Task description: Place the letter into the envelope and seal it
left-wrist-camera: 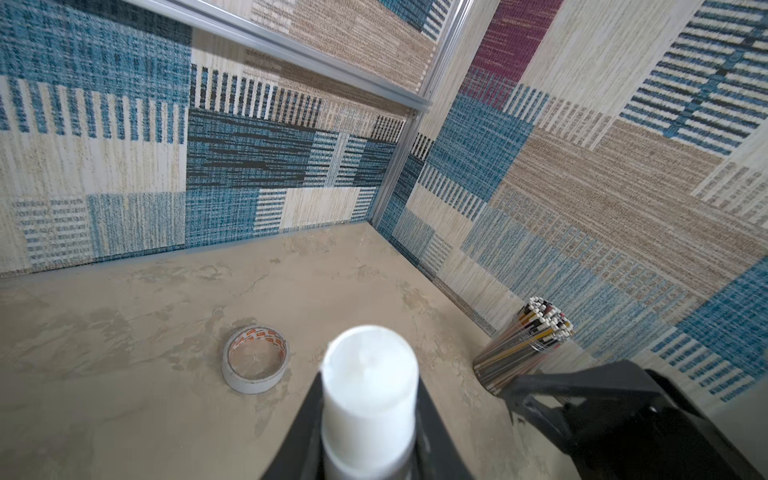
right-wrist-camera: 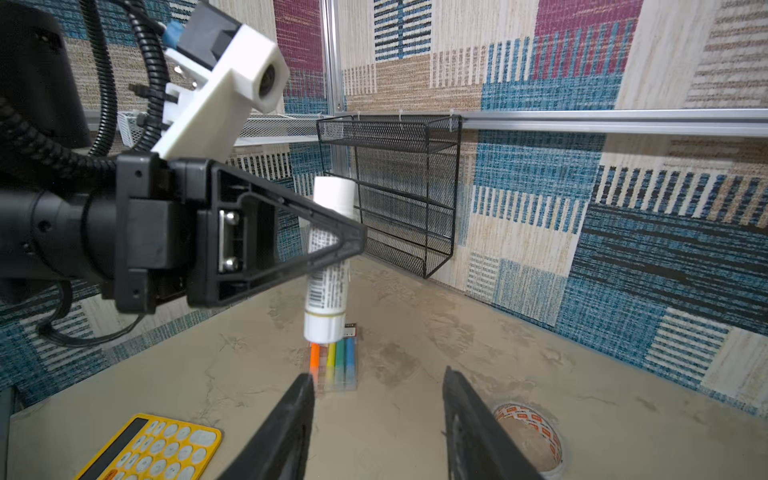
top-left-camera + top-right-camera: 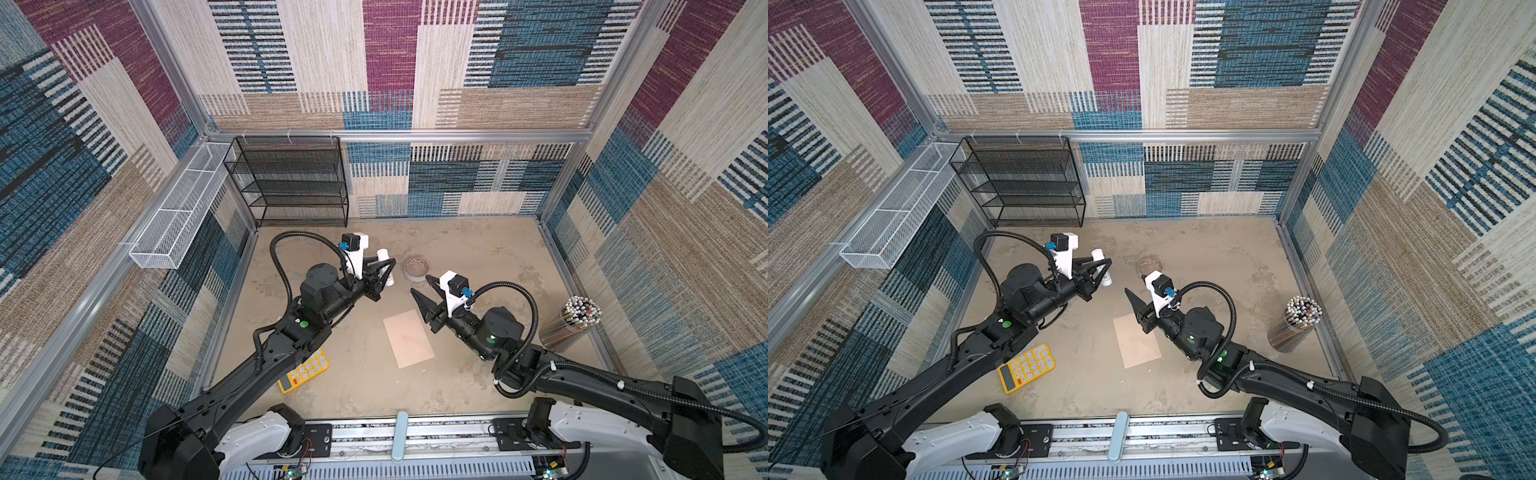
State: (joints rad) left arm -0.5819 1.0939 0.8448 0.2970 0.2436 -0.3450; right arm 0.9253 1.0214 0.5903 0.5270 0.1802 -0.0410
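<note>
Lying flat near the middle of the mottled beige desk [image 3: 353, 395] is a pale peach rectangular paper envelope [image 3: 409, 338], plain face up, with one short end towards the robot. The left hand [image 3: 386, 268] is raised above the desk on the far left of the envelope, its fingers clamped around the middle of a white cylindrical glue stick [image 3: 381, 253], which hangs nearly upright and clear of the surface. The right hand [image 3: 420, 285] hovers just beyond the envelope's far end with its two black fingers spread apart, gripping nothing. A roll of pale adhesive tape [image 3: 417, 267] sits on the desk just behind the right hand. A yellow calculator [image 3: 305, 371] lies under the left arm, and a clear cup packed with pencils [image 3: 575, 322] stands by the right wall.
</note>
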